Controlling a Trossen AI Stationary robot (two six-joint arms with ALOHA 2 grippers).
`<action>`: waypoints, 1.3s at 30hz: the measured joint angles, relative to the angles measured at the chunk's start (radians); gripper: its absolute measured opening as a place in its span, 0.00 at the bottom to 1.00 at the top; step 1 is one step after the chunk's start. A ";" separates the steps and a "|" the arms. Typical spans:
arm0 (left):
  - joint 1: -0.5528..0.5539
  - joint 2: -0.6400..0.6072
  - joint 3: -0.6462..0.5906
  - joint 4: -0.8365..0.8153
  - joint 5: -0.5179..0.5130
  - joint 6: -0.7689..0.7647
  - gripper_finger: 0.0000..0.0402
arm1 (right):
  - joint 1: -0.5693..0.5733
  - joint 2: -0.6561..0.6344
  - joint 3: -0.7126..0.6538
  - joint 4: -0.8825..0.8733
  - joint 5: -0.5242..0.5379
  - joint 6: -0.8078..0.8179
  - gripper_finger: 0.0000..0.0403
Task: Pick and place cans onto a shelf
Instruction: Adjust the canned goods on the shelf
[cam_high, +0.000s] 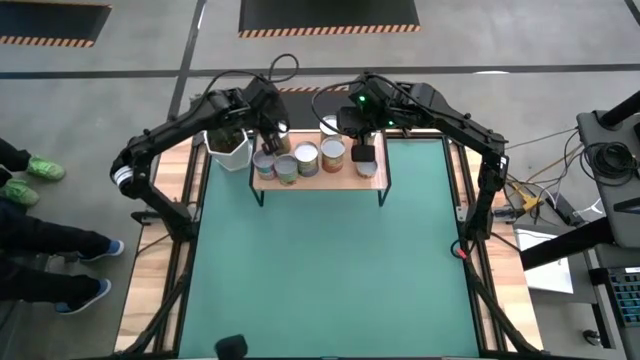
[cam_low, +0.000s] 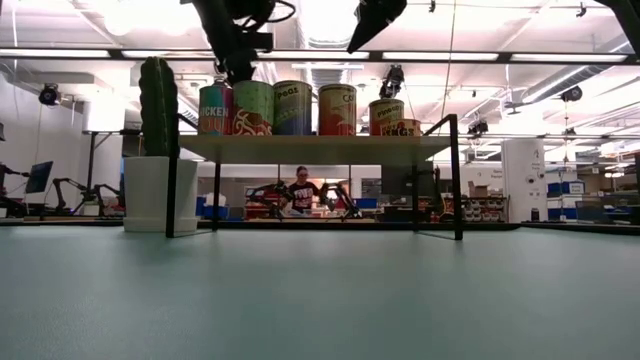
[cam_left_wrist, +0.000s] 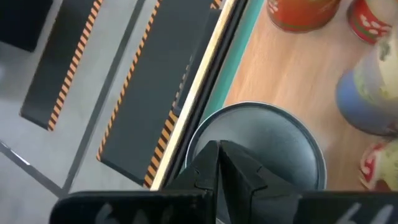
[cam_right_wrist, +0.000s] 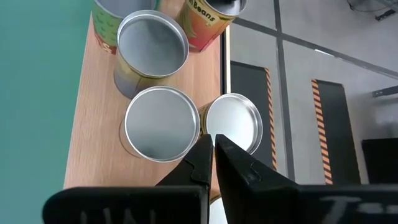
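**Cans lined up on the shelf, both tools closed above them**

The cans (cam_high: 306, 159) stand upright in a row on the shelf (cam_high: 320, 181), at the far middle of the table (cam_high: 320, 270). The high view shows about seven or eight silver tops; the low view shows four tall tins side by side and two shorter ones to their right, so seven or eight, though the arms cover part of the row and an exact count cannot be made.

The left tool (cam_left_wrist: 219, 163) hangs over the can at the left end of the row, its fingers pressed together and holding nothing. The right tool (cam_right_wrist: 212, 155) sits over the right end, fingers likewise together and empty, above two silver lids.

A white pot with a tall green cactus (cam_low: 158, 105) stands just left of the shelf, beside the left arm
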 joint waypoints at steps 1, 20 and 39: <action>0.000 0.005 0.000 0.008 -0.002 0.000 0.00 | 0.000 0.000 0.000 0.000 0.000 0.000 0.02; -0.001 0.038 0.000 0.116 0.054 0.003 0.00 | 0.000 0.000 0.000 -0.002 0.000 0.012 0.02; -0.008 -0.046 0.014 0.099 0.138 0.013 0.00 | 0.000 0.000 0.000 -0.015 0.000 0.018 0.02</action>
